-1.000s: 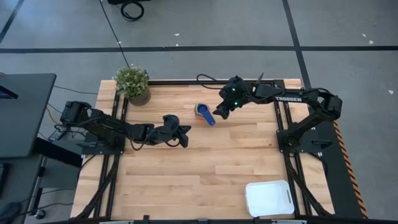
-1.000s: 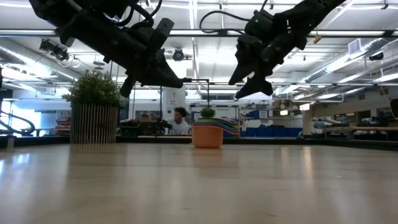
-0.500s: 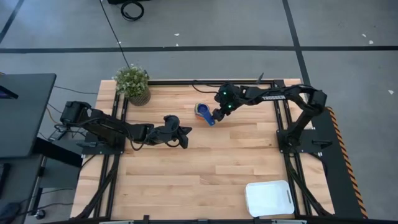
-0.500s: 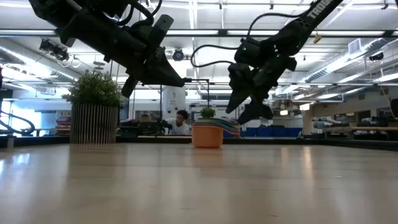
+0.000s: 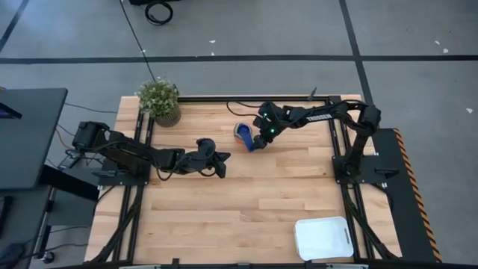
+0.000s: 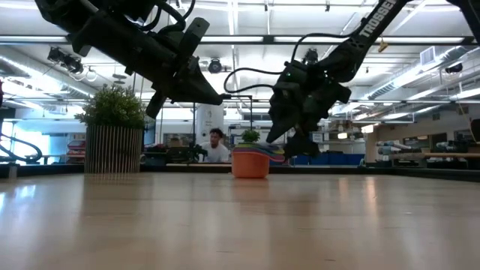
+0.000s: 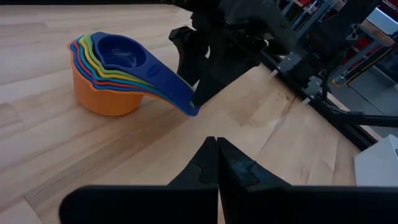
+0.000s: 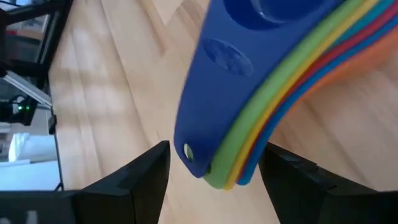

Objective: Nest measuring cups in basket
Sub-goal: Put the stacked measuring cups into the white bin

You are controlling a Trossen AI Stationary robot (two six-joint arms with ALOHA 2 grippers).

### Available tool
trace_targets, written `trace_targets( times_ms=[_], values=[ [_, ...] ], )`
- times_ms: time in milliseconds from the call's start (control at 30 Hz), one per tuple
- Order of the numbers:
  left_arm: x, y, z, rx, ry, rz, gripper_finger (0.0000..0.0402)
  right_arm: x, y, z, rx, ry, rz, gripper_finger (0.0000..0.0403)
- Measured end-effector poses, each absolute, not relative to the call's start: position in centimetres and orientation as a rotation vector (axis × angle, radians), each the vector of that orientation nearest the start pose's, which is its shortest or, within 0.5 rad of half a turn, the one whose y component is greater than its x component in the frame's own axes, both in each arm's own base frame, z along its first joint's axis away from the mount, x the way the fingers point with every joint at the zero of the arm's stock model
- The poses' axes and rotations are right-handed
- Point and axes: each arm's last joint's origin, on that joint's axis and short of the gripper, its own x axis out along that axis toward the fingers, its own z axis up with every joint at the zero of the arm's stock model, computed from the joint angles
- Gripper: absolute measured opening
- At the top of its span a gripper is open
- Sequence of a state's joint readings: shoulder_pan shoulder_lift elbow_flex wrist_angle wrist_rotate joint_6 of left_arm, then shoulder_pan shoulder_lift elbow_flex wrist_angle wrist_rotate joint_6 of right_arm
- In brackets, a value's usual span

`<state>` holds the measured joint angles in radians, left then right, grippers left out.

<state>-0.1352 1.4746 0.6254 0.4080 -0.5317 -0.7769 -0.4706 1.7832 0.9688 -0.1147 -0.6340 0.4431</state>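
The measuring cups (image 5: 241,133) stand nested as one stack on the wooden table, dark blue innermost and orange outermost (image 7: 102,93). Their stacked flat handles (image 8: 214,134) stick out toward the table's near right corner. My right gripper (image 5: 258,143) is open, with one finger on either side of the handles' free end (image 8: 205,168) and a gap on both sides. My left gripper (image 5: 223,164) hovers shut above the table, left of and nearer than the cups, and its shut fingers (image 7: 216,163) point at the stack. The white basket (image 5: 323,237) lies at the near right corner.
A potted green plant (image 5: 159,101) stands at the far left corner of the table. Bare wood lies between the cups and the basket. In the low view a person (image 6: 217,146) sits far off in the room behind the table.
My right gripper has come down and toward the table's left, onto the level of the cup handles, tipping its fingers further downward. It has stayed open. The cup stack has not moved.
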Motion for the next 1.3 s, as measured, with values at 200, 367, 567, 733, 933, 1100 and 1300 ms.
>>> trace_targets(
  times_ms=[200, 367, 567, 733, 933, 1100, 1300],
  values=[
    [28.5, -2.4, 18.2, -0.615, 0.243, 0.529, 0.0000, 31.5, -14.1, 15.4, 0.866, 0.794, -0.036, 0.0248],
    [28.5, -2.4, 18.2, -0.631, 0.240, 0.532, 0.0000, 31.6, -14.3, 15.4, 0.810, 0.785, -0.070, 0.0248],
    [28.3, -2.3, 18.0, -0.624, 0.265, 0.546, 0.0000, 31.8, -14.3, 15.6, 0.811, 0.748, -0.055, 0.0248],
    [28.3, -2.3, 18.0, -0.626, 0.263, 0.551, 0.0000, 31.9, -14.4, 15.7, 0.820, 0.741, -0.057, 0.0248],
    [28.3, -2.3, 17.9, -0.621, 0.276, 0.556, 0.0000, 31.6, -15.0, 15.7, 0.812, 0.734, -0.048, 0.0248],
    [28.2, -2.2, 17.7, -0.611, 0.291, 0.561, 0.0000, 30.9, -15.8, 15.9, 0.887, 0.718, 0.092, 0.0243],
    [28.2, -2.2, 17.7, -0.607, 0.294, 0.560, 0.0000, 29.4, -16.9, 15.6, 0.984, 0.749, 0.160, 0.0199]
  ],
)
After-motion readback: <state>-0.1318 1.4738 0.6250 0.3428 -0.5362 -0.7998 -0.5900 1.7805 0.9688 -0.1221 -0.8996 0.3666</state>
